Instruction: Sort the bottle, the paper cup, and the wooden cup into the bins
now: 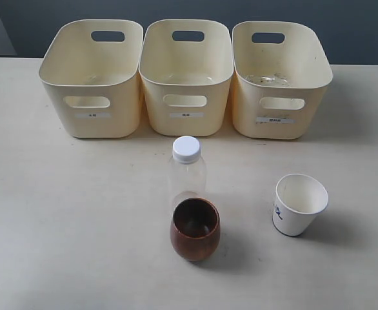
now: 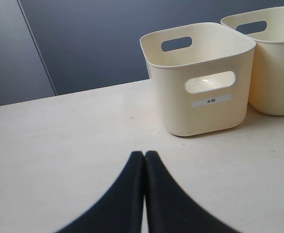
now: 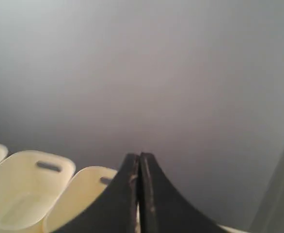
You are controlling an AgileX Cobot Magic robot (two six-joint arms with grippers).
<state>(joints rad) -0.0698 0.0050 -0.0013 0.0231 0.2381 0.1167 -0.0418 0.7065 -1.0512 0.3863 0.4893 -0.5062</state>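
Open shut, empty left hand (image 2: 143, 154) and right hand (image 3: 138, 156), grab lone paper cup (image 1: 299, 204) on right of counter (image 1: 66, 226) first, avoid bumping bottle (image 1: 188, 169) just behind wooden cup (image 1: 195, 229), bins (image 1: 153, 106) at back.

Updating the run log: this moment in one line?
left gripper: shut, empty | right gripper: shut, empty | bottle, wooden cup, paper cup: on table, unsorted

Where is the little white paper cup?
In the exterior view, the paper cup stands upright on the right of the table, apart from the wooden cup and in front of the right-hand bin.
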